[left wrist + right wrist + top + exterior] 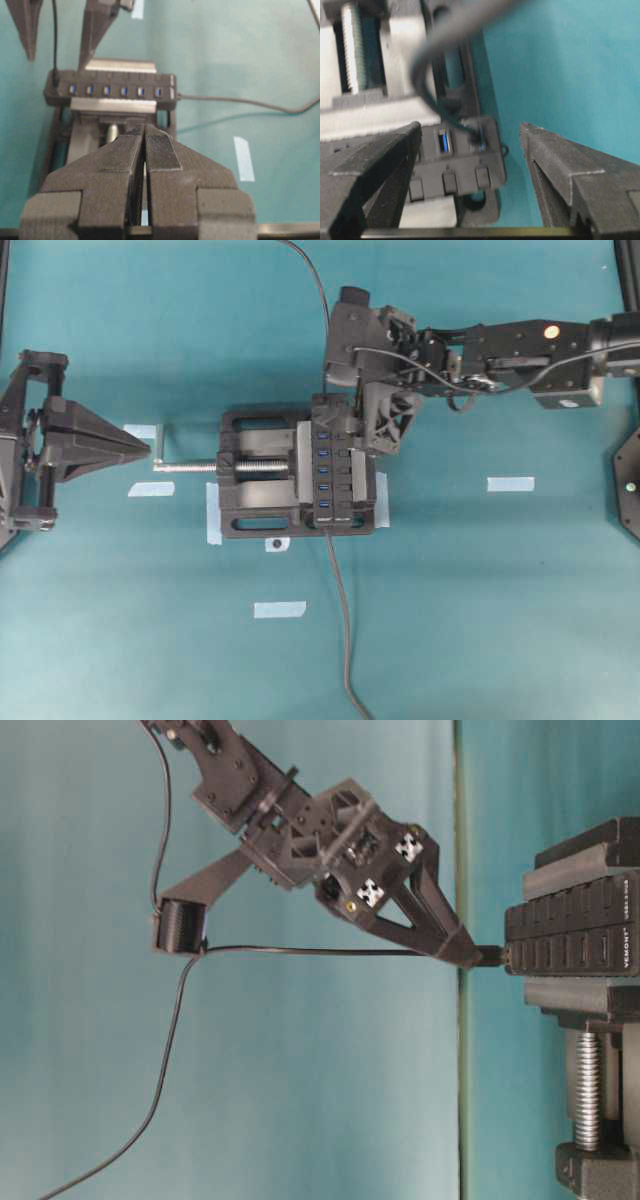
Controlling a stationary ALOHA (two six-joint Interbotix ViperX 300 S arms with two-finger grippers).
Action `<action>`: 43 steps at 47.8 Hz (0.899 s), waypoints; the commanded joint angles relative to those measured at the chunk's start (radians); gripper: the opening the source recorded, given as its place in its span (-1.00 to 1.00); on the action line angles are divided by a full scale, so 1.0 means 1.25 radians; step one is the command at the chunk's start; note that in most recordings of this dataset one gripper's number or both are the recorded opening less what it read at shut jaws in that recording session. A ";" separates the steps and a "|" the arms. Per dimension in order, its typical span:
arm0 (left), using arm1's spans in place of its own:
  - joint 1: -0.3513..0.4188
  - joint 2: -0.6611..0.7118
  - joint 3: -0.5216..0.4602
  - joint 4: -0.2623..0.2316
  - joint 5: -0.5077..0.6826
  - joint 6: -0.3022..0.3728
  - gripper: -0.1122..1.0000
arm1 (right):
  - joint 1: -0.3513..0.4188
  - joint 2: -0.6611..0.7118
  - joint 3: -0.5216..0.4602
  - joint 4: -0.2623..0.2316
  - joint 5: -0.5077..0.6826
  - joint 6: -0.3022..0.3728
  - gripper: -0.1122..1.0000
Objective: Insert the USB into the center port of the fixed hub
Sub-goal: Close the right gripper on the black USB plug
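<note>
A black vise (262,488) sits mid-table on the teal tabletop (480,620), its silver screw (195,467) poking out to the left and ending in a bent handle. Pale blue tape strips (510,483) dot the surface: one to the right of the vise, one below it, two more off to the left near the screw's end, and another tucked against the vise's left edge. A small dark dot lies just under the vise's lower edge.

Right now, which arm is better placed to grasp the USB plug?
Right. Its open fingers flank the USB plug at the end of the hub; the left fingers are shut, away beyond the vise.
</note>
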 commanded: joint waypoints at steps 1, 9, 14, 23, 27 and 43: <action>0.002 0.002 -0.010 0.001 -0.004 -0.001 -0.80 | 0.004 -0.004 -0.023 0.000 -0.007 -0.011 0.65; 0.002 0.001 -0.009 0.001 -0.004 -0.001 -0.80 | 0.002 -0.002 -0.027 0.000 -0.005 -0.015 0.62; 0.002 0.001 -0.009 0.001 -0.004 -0.001 -0.80 | 0.001 -0.002 -0.026 0.000 -0.005 -0.020 0.61; 0.004 0.001 -0.007 0.001 -0.004 -0.001 -0.80 | 0.001 0.007 -0.026 0.000 -0.002 -0.021 0.61; 0.002 0.001 -0.007 0.001 -0.004 -0.001 -0.80 | 0.001 0.009 -0.027 0.000 0.000 -0.020 0.60; 0.004 0.001 -0.007 0.001 -0.005 -0.001 -0.80 | 0.001 0.009 -0.027 0.000 -0.001 -0.016 0.27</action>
